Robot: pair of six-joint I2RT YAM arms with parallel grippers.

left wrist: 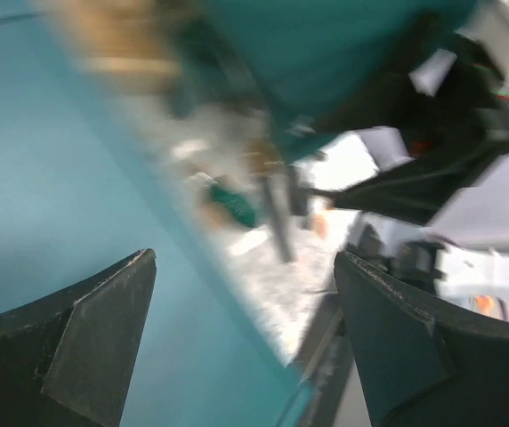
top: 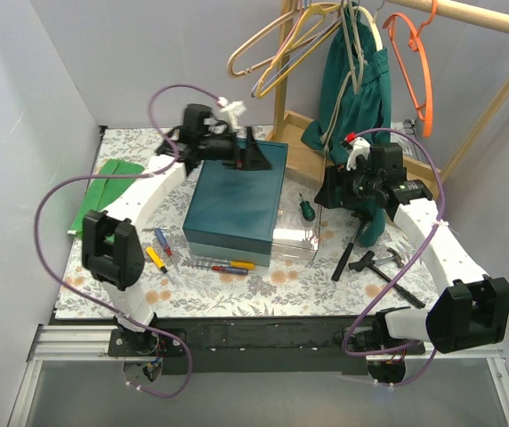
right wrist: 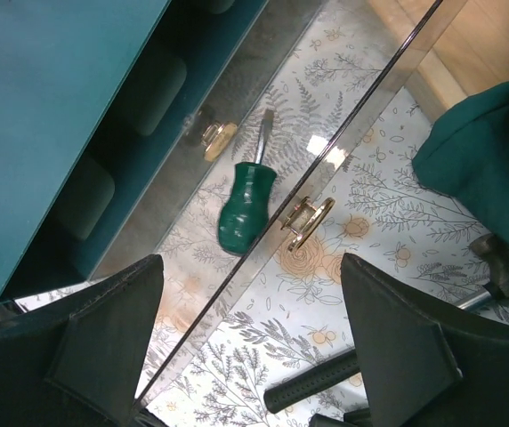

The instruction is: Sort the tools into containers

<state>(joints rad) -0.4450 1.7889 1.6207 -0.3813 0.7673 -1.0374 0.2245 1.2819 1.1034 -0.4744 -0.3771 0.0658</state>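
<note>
The dark teal box (top: 235,199) stands mid-table with a clear drawer tray (top: 299,233) pulled out on its right side. A green-handled screwdriver (top: 306,209) lies in that tray; it also shows in the right wrist view (right wrist: 246,205). My right gripper (top: 336,190) is open and empty above the tray's gold handle (right wrist: 306,221). My left gripper (top: 253,156) is open and empty over the box's far edge (left wrist: 76,178). Yellow, red and blue screwdrivers (top: 232,266) lie left of and before the box. Black tools and a hammer (top: 375,260) lie to the right.
A wooden rack (top: 495,18) with coloured hangers (top: 415,62) and a teal garment (top: 357,80) stands at the back right. A green cloth (top: 103,191) lies at the left. White walls close in both sides.
</note>
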